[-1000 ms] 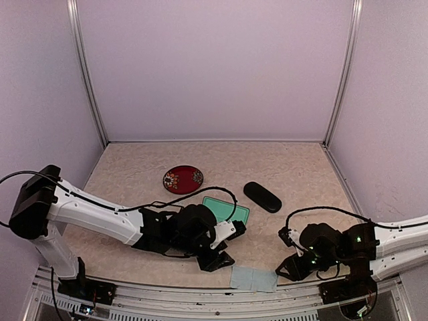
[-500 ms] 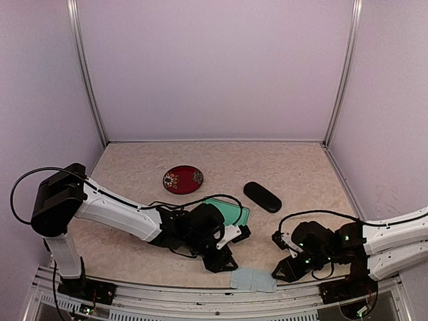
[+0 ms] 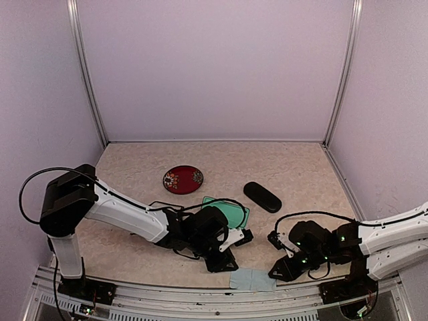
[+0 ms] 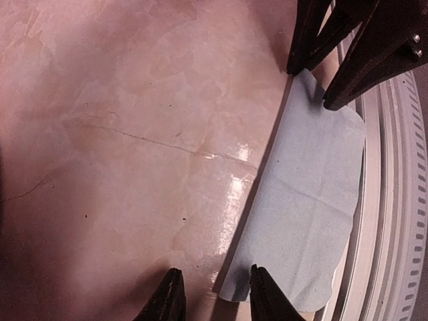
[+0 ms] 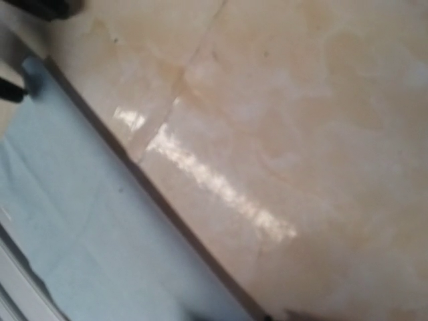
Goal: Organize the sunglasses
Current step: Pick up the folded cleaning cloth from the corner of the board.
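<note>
A cloth [image 3: 253, 279] lies at the tabletop's [image 3: 134, 174] 6 o'clock edge. The left end effector [image 4: 215, 297] stands narrow, its fingers astride the cloth's 9 o'clock corner. The right end effector [image 4: 311, 87], also narrow, straddles the 3 o'clock end. The sunglasses show in part behind the left arm. A black case [image 3: 262, 196] lies toward 1 o'clock.
</note>
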